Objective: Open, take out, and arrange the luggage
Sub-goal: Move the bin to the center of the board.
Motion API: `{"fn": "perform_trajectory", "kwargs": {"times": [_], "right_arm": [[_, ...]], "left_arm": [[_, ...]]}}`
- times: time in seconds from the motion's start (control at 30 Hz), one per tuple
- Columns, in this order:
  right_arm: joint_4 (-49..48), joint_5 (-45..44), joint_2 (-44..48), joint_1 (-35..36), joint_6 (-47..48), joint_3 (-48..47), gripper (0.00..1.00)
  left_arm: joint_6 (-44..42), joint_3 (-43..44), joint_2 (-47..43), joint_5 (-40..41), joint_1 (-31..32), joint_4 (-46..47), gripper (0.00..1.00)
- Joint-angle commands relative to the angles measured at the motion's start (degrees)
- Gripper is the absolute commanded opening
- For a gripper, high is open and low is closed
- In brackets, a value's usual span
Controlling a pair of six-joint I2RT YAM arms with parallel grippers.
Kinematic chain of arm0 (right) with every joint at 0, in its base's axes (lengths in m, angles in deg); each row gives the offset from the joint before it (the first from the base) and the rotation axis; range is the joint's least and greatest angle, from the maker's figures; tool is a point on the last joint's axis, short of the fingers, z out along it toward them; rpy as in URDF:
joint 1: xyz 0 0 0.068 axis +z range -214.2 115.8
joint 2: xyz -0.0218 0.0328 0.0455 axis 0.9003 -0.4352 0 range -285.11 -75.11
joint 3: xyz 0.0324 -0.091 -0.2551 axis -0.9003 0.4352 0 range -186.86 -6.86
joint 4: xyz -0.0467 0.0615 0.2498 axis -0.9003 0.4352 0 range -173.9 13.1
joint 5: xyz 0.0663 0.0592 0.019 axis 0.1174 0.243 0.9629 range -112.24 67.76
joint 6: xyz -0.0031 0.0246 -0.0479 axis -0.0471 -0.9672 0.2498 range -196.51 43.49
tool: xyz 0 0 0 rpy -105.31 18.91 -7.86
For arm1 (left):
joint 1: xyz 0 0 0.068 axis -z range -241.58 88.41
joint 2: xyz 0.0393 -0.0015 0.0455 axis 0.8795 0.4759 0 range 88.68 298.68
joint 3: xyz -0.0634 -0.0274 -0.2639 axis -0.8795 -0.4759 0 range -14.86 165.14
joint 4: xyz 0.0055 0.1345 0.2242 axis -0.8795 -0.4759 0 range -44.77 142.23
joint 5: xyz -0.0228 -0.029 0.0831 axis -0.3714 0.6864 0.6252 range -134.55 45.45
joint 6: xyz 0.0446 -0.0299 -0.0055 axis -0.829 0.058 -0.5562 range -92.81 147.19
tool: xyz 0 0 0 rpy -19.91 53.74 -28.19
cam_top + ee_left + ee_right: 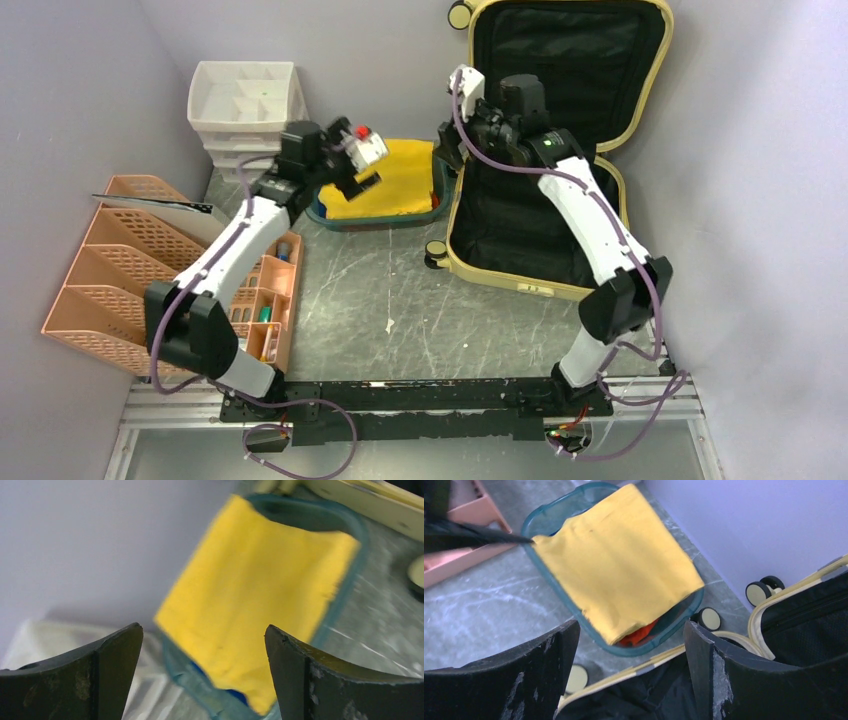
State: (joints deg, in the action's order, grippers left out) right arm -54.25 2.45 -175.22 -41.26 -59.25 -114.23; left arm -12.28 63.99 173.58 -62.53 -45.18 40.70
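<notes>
- While both claws hang spread with nothing between their fingers, the left gripper [204, 677] above the yellow cloth [395, 180] and the right gripper [631, 672] over the near rim of the luggage [500, 225], the step in hand looks like letting go and drawing clear.
- The luggage lies open at the far right of the table [400, 310], with its lid propped against the back wall. Only black lining shows inside, though the right arm hides part of the lower shell.
- The cloth lies across the teal tray [380, 222], just left of the luggage. It overhangs the rim, with something red-orange and something blue peeking out beneath it.
- To do it well, I would lift each claw straight up before swinging away, so no finger drags the cloth off the tray.
- The right arm should keep off the luggage rim, which sits just beside the tray.
- A look into the hidden part of the shell seems wise before calling it empty.
- The surface is grey, marbled and hard, so the tray could slide if it is nudged.
- A white drawer unit [245, 105] stands at the back left, and a peach file rack [110, 260] stands along the left.
- Plain lilac walls [90, 90] close in on three sides, leaving the arms little room to swing.
</notes>
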Motion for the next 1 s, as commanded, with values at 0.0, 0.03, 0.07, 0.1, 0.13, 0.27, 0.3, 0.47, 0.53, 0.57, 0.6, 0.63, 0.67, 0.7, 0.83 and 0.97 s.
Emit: {"fn": "perform_trajectory", "kwargs": {"times": [0.0, 0.03, 0.07, 0.1, 0.13, 0.27, 0.3, 0.47, 0.53, 0.57, 0.6, 0.63, 0.67, 0.7, 0.83, 0.97], "right_arm": [[4.87, 8.76, 5.19, -2.88, 7.12, 6.3, 0.81], [5.09, 9.5, 6.08, -3.47, 7.7, 7.52, 0.81], [5.18, 10.24, 7.14, -4.15, 8.35, 8.67, 0.81], [5.31, 11.0, 7.96, -4.74, 8.86, 9.62, 0.81], [5.53, 11.74, 8.69, -5.27, 9.38, 10.43, 0.81], [5.36, 13.68, 11.26, -7.15, 10.08, 13.86, 0.81], [5.26, 13.9, 11.68, -7.58, 10.14, 14.48, 0.82], [4.39, 15.04, 13.25, -9.98, 9.72, 16.52, 0.82], [4.2, 15.61, 13.49, -10.78, 9.48, 16.87, 0.82], [4.03, 15.98, 13.65, -11.11, 9.33, 16.99, 0.82], [3.92, 16.17, 13.75, -11.33, 9.22, 17.16, 0.82], [3.94, 16.18, 13.8, -11.56, 9.19, 17.24, 0.82], [3.85, 16.23, 13.87, -11.71, 9.06, 17.28, 0.82], [3.76, 16.31, 13.96, -11.95, 8.98, 17.43, 0.82], [3.16, 16.62, 14.32, -12.75, 8.29, 17.96, 0.83], [2.68, 17.21, 14.59, -13.37, 7.78, 18.66, 0.83]], "left_arm": [[-9.01, -6.54, 5.25, -2.24, 4.96, -5.13, 0.96], [-9.45, -7.37, 6.1, 0.23, 5.97, -3.85, 0.96], [-9.97, -8.27, 7.18, 2.86, 6.97, -2.3, 0.96], [-10.5, -8.83, 8.26, 5.67, 7.81, -0.87, 0.96], [-11.07, -9.29, 9.36, 7.77, 8.45, 0.61, 0.96], [-10.6, -9.88, 13.75, 12.51, 9.41, 6.09, 0.95], [-10.44, -9.42, 14.97, 12.97, 9.5, 6.48, 0.94], [-9.44, -7.83, 19.8, 16.56, 9.59, 9.59, 0.87], [-8.6, -7.07, 21.57, 18.69, 9.61, 11.79, 0.83], [-8.49, -6.5, 22.48, 20.16, 9.61, 12.86, 0.83], [-8.3, -5.97, 23.29, 21.45, 9.6, 14.23, 0.83], [-8.23, -5.61, 24.01, 22.78, 9.56, 14.97, 0.83], [-8.4, -5.2, 24.79, 23.51, 9.6, 16.14, 0.82], [-8.72, -4.75, 25.5, 24.35, 9.61, 17.03, 0.82], [-10.94, -3.69, 28.18, 28.05, 9.6, 21.58, 0.82], [-12.73, -2.49, 30.25, 31.13, 9.4, 24.63, 0.83]]}}
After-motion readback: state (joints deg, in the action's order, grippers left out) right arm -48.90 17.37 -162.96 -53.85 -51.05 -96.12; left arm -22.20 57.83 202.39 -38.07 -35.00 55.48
